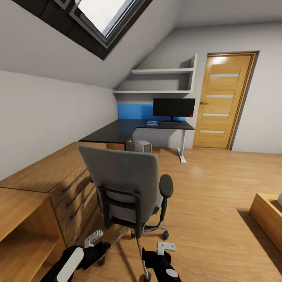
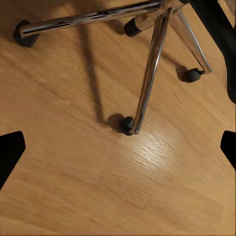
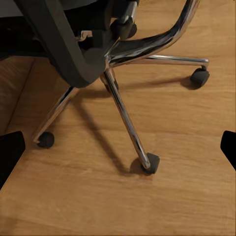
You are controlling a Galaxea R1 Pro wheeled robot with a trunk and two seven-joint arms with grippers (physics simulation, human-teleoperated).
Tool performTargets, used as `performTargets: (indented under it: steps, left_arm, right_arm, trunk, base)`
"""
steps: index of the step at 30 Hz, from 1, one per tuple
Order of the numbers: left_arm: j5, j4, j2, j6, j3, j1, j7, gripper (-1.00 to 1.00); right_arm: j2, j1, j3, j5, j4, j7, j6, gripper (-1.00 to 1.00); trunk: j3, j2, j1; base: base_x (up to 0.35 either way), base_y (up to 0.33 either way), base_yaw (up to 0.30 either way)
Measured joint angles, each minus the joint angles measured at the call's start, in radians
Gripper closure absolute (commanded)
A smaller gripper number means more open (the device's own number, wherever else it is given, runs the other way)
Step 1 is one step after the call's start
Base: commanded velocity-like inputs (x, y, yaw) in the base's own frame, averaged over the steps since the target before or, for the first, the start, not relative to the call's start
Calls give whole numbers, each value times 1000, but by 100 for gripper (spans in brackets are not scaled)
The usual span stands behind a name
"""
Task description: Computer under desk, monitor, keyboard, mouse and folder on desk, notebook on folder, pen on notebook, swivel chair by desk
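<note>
The grey swivel chair [image 1: 124, 184] stands on the wood floor with its back toward me, and that back hides its seat, so the folder is hidden. Both grippers hang low behind the chair and are open: left gripper [image 1: 94, 237], right gripper [image 1: 166, 246]. The left wrist view has the chair's chrome legs and castors [image 2: 129, 124] below the open left gripper [image 2: 118, 147]. The right gripper [image 3: 118, 147] looks at the chair base [image 3: 123, 110]. Far off, the black monitor [image 1: 173, 107] stands on the dark L-shaped desk [image 1: 117, 131], with the grey computer [image 1: 143, 147] underneath. A small blue item [image 1: 152, 123] lies beside the monitor.
A long wooden drawer unit [image 1: 58, 184] runs along the left wall up to the desk. A wooden door [image 1: 225, 102] is at the back right, with wall shelves [image 1: 164, 80] above the desk. A low wooden piece [image 1: 270, 215] stands at the right edge. Open floor lies right of the chair.
</note>
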Motion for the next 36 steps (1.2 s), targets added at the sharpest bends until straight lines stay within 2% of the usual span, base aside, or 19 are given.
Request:
performTargets:
  steps: [6,10,13,18,22,31,32,36]
  left_arm:
    - [6,0,21,-8,84,-25,-4,-100]
    - [7,0,24,-8,102,-44,-4,-100]
    - [6,2,25,-5,107,-63,-4,-100]
    - [3,14,26,-1,111,-100,-3,-100]
    - [-3,18,24,-15,110,-108,-2,-100]
    - [-7,21,17,-56,102,-108,-1,-100]
    - [-13,16,11,-62,96,-103,-7,-100]
    - [-35,-7,21,-84,74,-80,-29,-100]
  right_arm:
    - [35,-49,-1,-1,66,-4,-7,-100]
    - [43,-58,-2,-1,81,-5,-11,-100]
    - [46,-61,-2,-2,85,-5,-11,-100]
    - [61,-84,-3,-3,88,-7,-11,-100]
    - [70,-91,-3,-3,88,-7,-11,-100]
    - [71,-92,-4,-1,83,-8,-13,-100]
    - [76,-98,2,4,88,-4,-19,-100]
    - [84,-121,-5,27,86,-8,-42,-100]
  trunk:
    - [-19,-42,23]
    - [-31,-70,38]
    - [-41,-91,50]
    - [-41,-91,50]
    - [-41,-91,50]
    - [-41,-91,50]
    - [-41,-91,50]
    - [-41,-91,50]
  base:
    - [0,0,0]
    - [0,0,0]
    - [0,0,0]
    - [0,0,0]
    - [0,0,0]
    - [0,0,0]
    - [0,0,0]
    - [0,0,0]
